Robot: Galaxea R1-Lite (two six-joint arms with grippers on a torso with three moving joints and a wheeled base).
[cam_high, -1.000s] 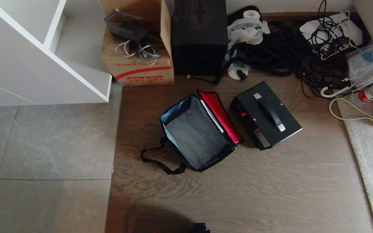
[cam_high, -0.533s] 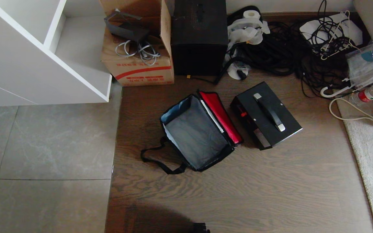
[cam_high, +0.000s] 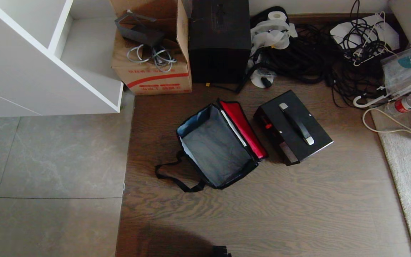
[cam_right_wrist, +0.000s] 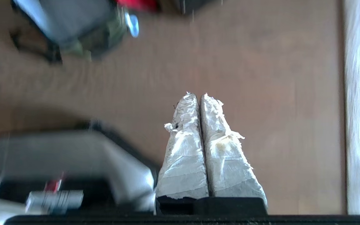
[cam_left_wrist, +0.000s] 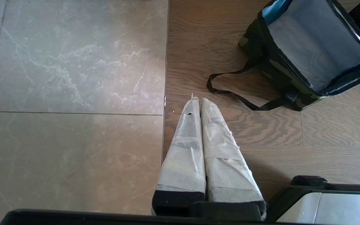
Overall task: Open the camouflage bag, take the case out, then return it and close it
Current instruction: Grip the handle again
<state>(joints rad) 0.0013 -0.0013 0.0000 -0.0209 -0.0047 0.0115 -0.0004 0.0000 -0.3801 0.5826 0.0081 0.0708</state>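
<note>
On the wood-plank floor (cam_high: 298, 200), the right gripper (cam_right_wrist: 198, 95) is hovering with its fingers pressed together and empty. The case (cam_high: 293, 126) is lying ahead of it, beside the open camouflage bag (cam_high: 216, 146), handle running diagonally. The left gripper (cam_left_wrist: 197, 99), likewise closed, is sitting farther off.

Open camouflage bag (cam_high: 217, 146) beside case (cam_high: 293, 126)
</note>
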